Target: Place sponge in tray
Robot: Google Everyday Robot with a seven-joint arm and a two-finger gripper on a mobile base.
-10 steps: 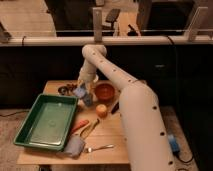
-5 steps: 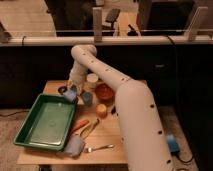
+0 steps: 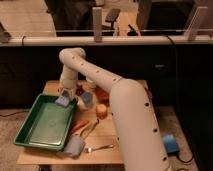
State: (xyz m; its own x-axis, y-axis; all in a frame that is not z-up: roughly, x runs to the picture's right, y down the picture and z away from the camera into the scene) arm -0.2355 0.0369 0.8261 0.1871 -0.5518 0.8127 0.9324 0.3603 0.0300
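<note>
The green tray (image 3: 37,131) lies on the left part of the wooden table (image 3: 112,150). My gripper (image 3: 65,95) hangs from the white arm (image 3: 120,100) over the tray's far right corner. It is shut on the small blue-grey sponge (image 3: 63,100), which sits just above the tray's rim there. A small upright blue-grey cup-like object (image 3: 86,98) stands just right of the gripper. A larger flat blue-grey piece (image 3: 75,145) lies at the tray's near right corner.
An orange cup (image 3: 101,110) and a red-orange item (image 3: 103,95) stand right of the gripper. An orange stick-like item (image 3: 80,125), a wooden utensil (image 3: 90,129) and a metal fork (image 3: 98,148) lie beside the tray. A blue object (image 3: 170,144) is on the floor.
The gripper has swung left from the middle of the table to the tray's far right corner, carrying the sponge with it.
</note>
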